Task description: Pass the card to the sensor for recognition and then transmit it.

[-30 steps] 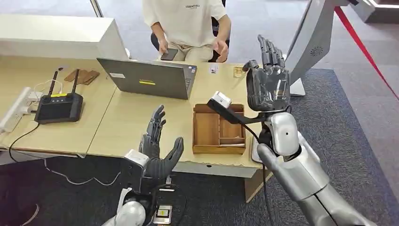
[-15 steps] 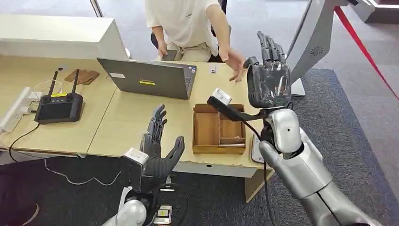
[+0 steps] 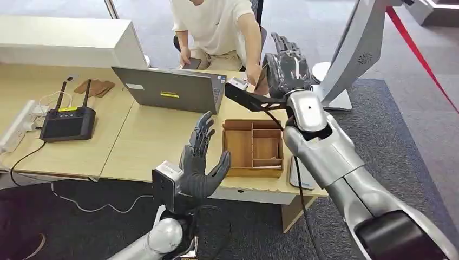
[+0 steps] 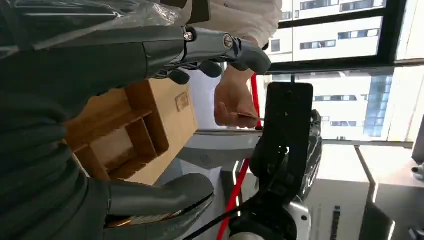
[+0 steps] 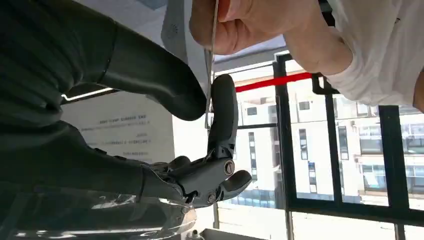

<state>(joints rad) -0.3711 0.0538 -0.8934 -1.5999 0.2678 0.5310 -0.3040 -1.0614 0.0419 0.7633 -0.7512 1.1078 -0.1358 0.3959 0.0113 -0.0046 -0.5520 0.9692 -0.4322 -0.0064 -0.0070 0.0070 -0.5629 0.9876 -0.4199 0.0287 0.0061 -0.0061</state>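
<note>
A person's hand (image 5: 240, 25) holds a thin card (image 5: 212, 60) edge-on, and its free end sits pinched between the thumb and one finger (image 5: 223, 110) of my right hand (image 5: 165, 100). In the head view my right hand (image 3: 287, 67) is raised over the desk's far edge, against the person's hand (image 3: 253, 73). My left hand (image 3: 200, 162) hovers at the desk's near edge, fingers spread and holding nothing. The left wrist view shows the person's hand (image 4: 234, 100) with the card (image 4: 250, 117) beside the back of my right hand (image 4: 285, 130).
A wooden divided tray (image 3: 253, 147) lies on the desk (image 3: 151, 135) below my right arm. A laptop (image 3: 173, 89) stands behind it, and a black controller (image 3: 67, 122) with cables at the left. A grey flat device (image 3: 300, 176) shows at the desk's right edge.
My right hand has swung left and further away to meet the person's hand, which reached in with the card. My left hand has risen slightly.
</note>
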